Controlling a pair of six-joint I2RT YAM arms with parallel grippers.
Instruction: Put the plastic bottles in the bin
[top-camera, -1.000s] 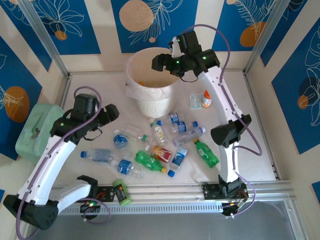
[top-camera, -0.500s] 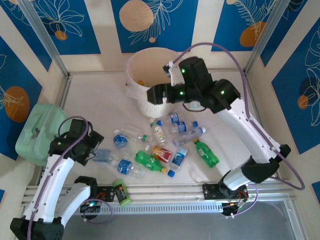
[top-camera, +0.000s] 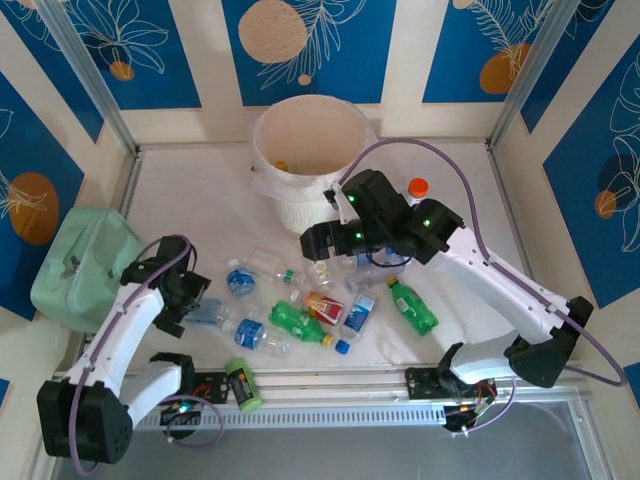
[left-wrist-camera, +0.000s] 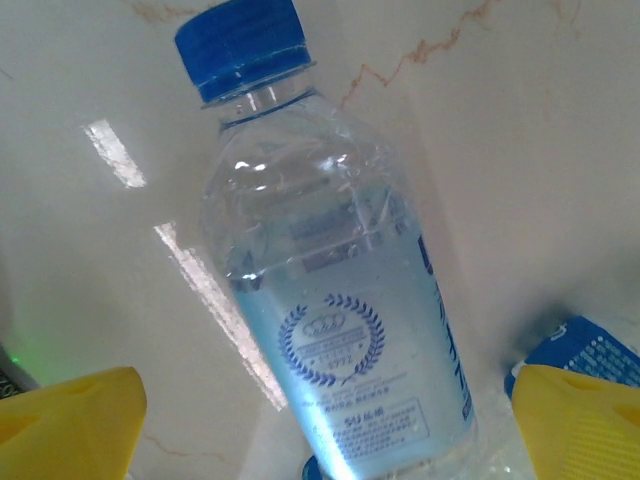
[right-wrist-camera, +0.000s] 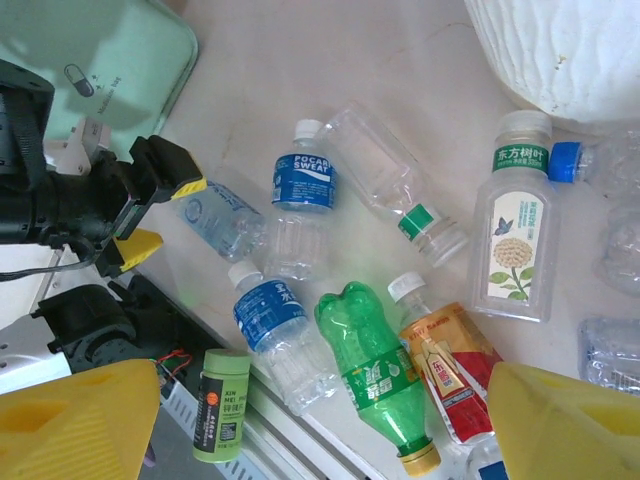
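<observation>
Hovering over the near left part of the tabletop (top-camera: 200, 200), the left pincer (left-wrist-camera: 322, 425) stands with its yellow fingertips (left-wrist-camera: 70, 425) apart on either side of a blue-capped clear bottle (left-wrist-camera: 330, 320). The bottle lies on its side and nothing is gripped yet. A blue-labelled neighbour (left-wrist-camera: 590, 350) sits just beside the right-hand fingertip.

A good pickup would likely mean settling lower until the pads flank the labelled body rather than the tapering neck. The squeeze should be gentle, since the thin wall looks easy to crush or to let slip. The neighbour is better left unnudged.

Further in, the rest of the plastic bottles (top-camera: 330, 300) lie scattered across the middle of the tabletop, several touching. The right pincer (right-wrist-camera: 325, 425) hangs above them, its fingers spread and empty. The green bottle (top-camera: 412, 306) toward the right edge lies apart from the heap and looks the easier choice.

At the far edge stands the bin (top-camera: 262, 140), white and ribbed, with its liner folded over the rim. Any bottle lifted should clear that rim before release. A pale green box (top-camera: 75, 265) sits at the left edge.
</observation>
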